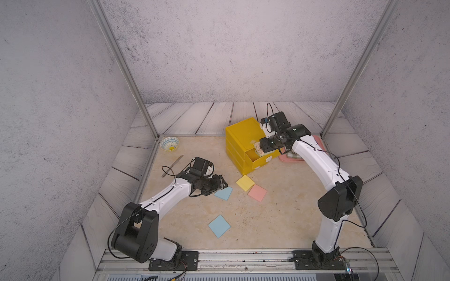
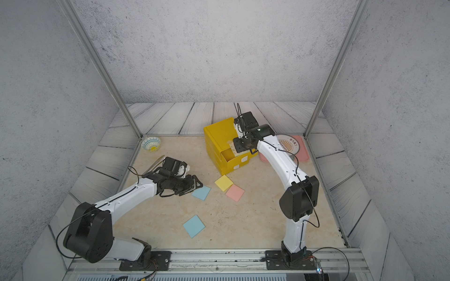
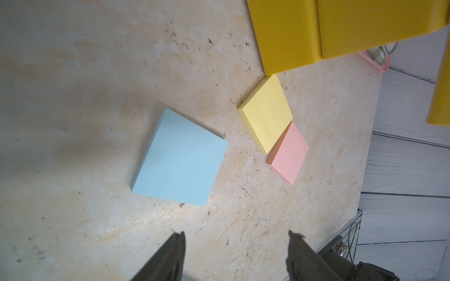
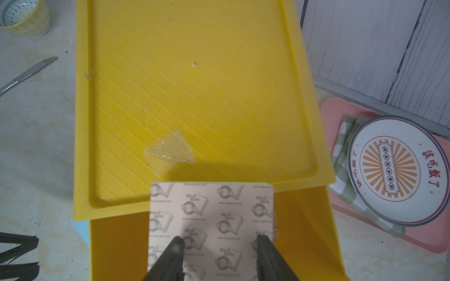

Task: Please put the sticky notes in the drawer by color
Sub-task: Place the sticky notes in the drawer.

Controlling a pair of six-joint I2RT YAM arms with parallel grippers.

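A beige, marbled table (image 1: 280, 219) sits inside grey walls. Nearest, one blue note (image 1: 219, 226) lies alone, untouched. Further in, the left gripper (image 3: 236, 234) hovers low with its jaws spread and empty, just beside the second blue note (image 3: 180, 158). The yellow note (image 1: 245, 183) and pink note (image 1: 257, 192) lie touching, just before the drawer box (image 1: 241, 132). Its open drawer (image 1: 261, 160) stands pulled out to receive a colour. Over it the right gripper (image 4: 219, 239) has its jaws apart across a green-edged note (image 4: 211, 206), printed back up. Whether they grip it I cannot tell.
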